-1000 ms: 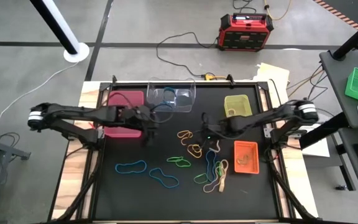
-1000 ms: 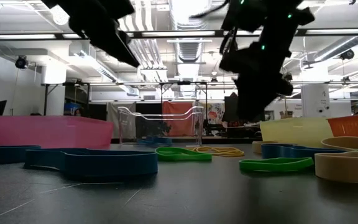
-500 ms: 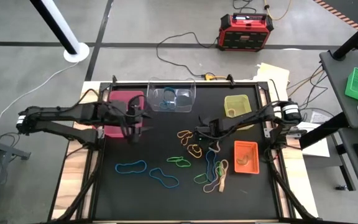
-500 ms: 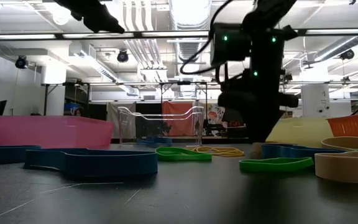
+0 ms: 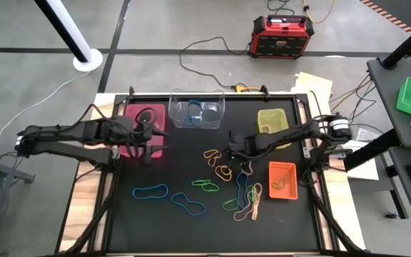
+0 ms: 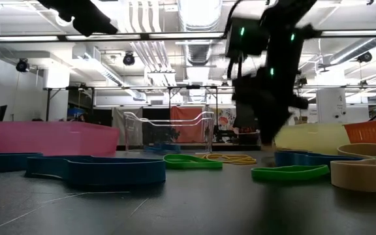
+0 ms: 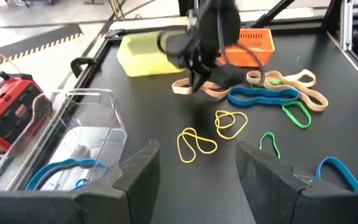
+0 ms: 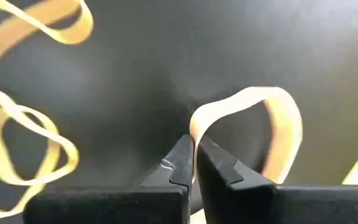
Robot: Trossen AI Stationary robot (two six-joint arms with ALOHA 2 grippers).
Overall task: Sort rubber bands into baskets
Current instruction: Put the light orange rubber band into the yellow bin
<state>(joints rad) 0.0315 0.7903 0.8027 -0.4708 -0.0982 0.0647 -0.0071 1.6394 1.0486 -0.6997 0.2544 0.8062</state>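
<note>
At the left, the left gripper (image 5: 150, 135) hangs over the magenta-pink basket (image 5: 130, 113), and its two fingers (image 7: 134, 174) stand wide apart with nothing between them. Just beside this basket, in the middle of the far edge, is the clear basket (image 5: 195, 109), with blue bands (image 7: 61, 173) lying inside it.

On the black table (image 5: 148, 221) the loose rubber bands are spread out: a blue one (image 5: 150, 191) and another blue one (image 5: 188, 205) near the front, a green one (image 5: 205, 185), and yellow ones (image 5: 212, 153) in the centre.

Further right, the right gripper (image 5: 232, 148) is low over the table near the yellow bands. Its fingertips are pressed together on a tan band (image 8: 253, 118), which stands up in a loop; it seems to be partly lifted, but this is hard to judge.

The yellow-green basket (image 5: 272, 120) stands at the far right, and the orange basket (image 5: 282, 180) is nearer the front.
</note>
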